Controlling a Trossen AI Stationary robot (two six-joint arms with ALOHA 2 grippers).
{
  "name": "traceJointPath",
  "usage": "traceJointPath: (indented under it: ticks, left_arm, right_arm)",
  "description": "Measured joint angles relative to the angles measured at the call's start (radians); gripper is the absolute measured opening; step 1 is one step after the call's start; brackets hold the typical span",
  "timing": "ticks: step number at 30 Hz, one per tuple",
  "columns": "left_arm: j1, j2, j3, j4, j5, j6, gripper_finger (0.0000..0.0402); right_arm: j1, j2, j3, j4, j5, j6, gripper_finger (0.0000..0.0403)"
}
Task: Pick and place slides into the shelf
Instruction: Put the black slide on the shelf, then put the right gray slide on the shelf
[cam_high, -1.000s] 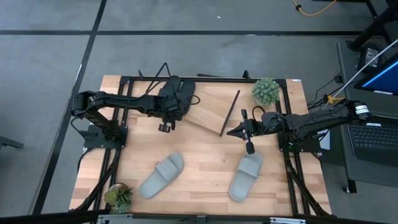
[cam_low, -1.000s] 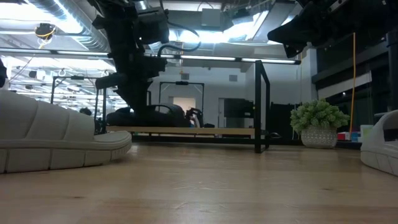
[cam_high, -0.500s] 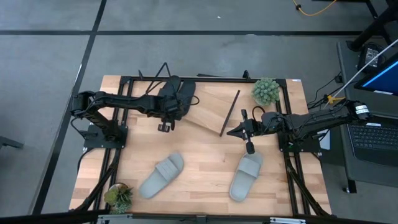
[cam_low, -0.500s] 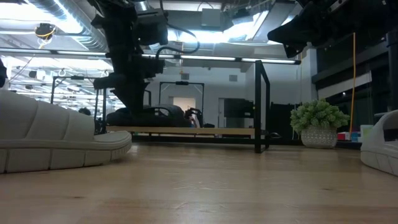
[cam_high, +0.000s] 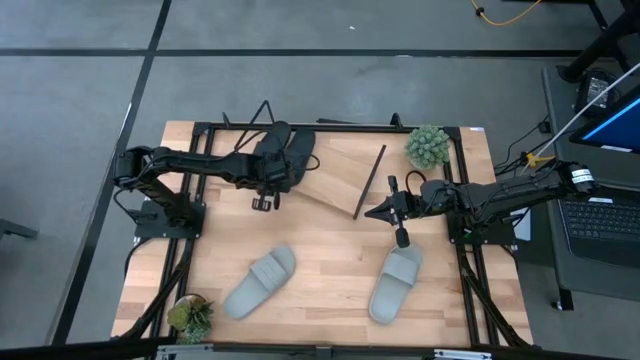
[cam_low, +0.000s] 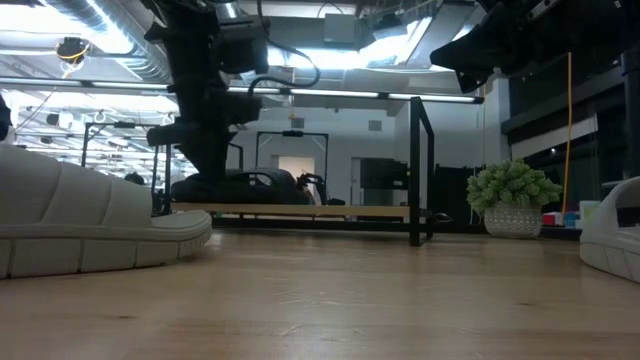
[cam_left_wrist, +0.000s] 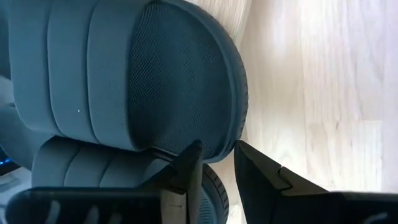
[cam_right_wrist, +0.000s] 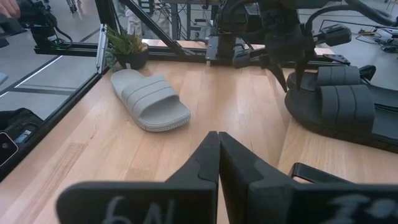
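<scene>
Two black slides (cam_high: 288, 152) lie side by side on the left end of the shelf (cam_high: 342, 172), a light-wood board on black wire legs (cam_low: 418, 170). My left gripper (cam_left_wrist: 217, 150) slants down over their near ends, open, one finger over the footbed and one outside the rim. Two light grey slides (cam_high: 260, 282) (cam_high: 397, 283) lie soles down on the table's near half. My right gripper (cam_high: 370, 213) hangs shut above the table, right of the shelf, with nothing in it. My left gripper stands astride the rim (cam_left_wrist: 236, 118) at the end of one black slide, coming from above at a slant. Whether either fingertip (cam_left_wrist: 194, 149) touches the rim I cannot tell. The slide lies flat on the shelf.
A potted plant (cam_high: 428, 146) stands at the far right corner and another (cam_high: 190, 317) at the near left. Black frame rails (cam_high: 465, 290) run along the table's sides. Bare wood lies between the two grey slides.
My left gripper has tipped slightly over the black slides' near ends, staying in place. The slides and the shelf have not moved.
</scene>
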Motion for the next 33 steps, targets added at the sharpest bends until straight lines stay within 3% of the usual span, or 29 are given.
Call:
traceJointPath:
  ticks: [21, 33]
  left_arm:
    - [-0.052, -0.005, 0.0, -0.065, -0.13, -0.028, 0.0085]
    - [-0.15, -0.174, 0.073, -0.116, -0.16, -0.104, 0.0085]
  right_arm:
    - [0.0, 0.0, 0.0, 0.0, 0.0, 0.0, 0.0007]
    - [0.0, 0.0, 0.0, 0.013, 0.0, 0.003, 0.0007]
